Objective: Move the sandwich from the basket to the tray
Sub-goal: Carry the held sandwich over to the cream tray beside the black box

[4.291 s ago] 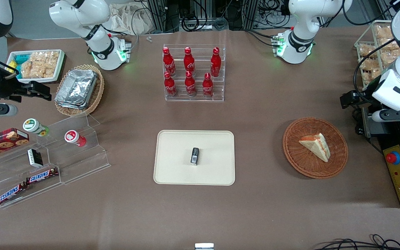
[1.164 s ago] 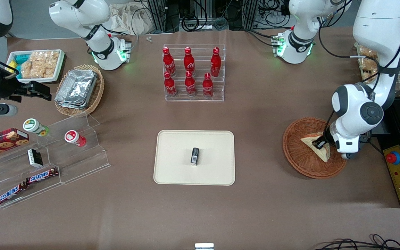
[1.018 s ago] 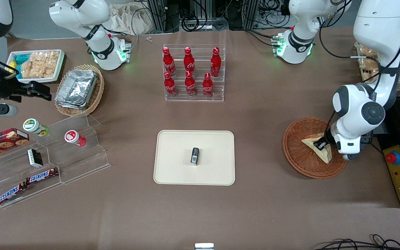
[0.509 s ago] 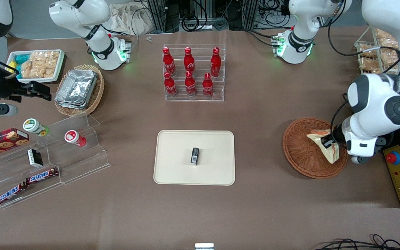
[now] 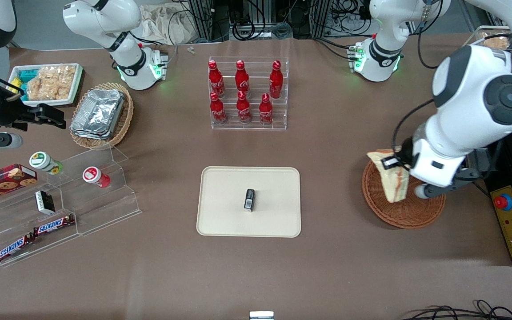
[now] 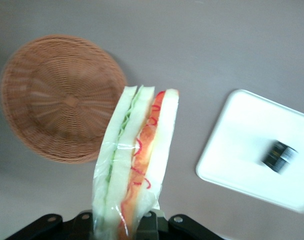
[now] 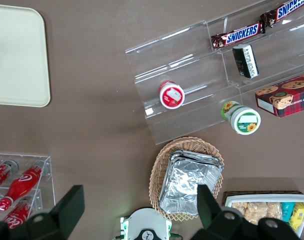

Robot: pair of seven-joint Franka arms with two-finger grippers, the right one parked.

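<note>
Sandwich (image 5: pixel 391 180), a plastic-wrapped wedge, hangs clamped in the left arm's gripper (image 5: pixel 393 162) above the round wicker basket (image 5: pixel 405 212), lifted clear, with the carry to the cream tray (image 5: pixel 220 213), where a small dark packet (image 5: pixel 249 199) lies, not yet made.

a robot lab — aluminium framing (image 5: pixel 202 18), loose cables (image 5: pixel 247 26), emergency-stop box (image 5: pixel 510 222) beside the table.
</note>
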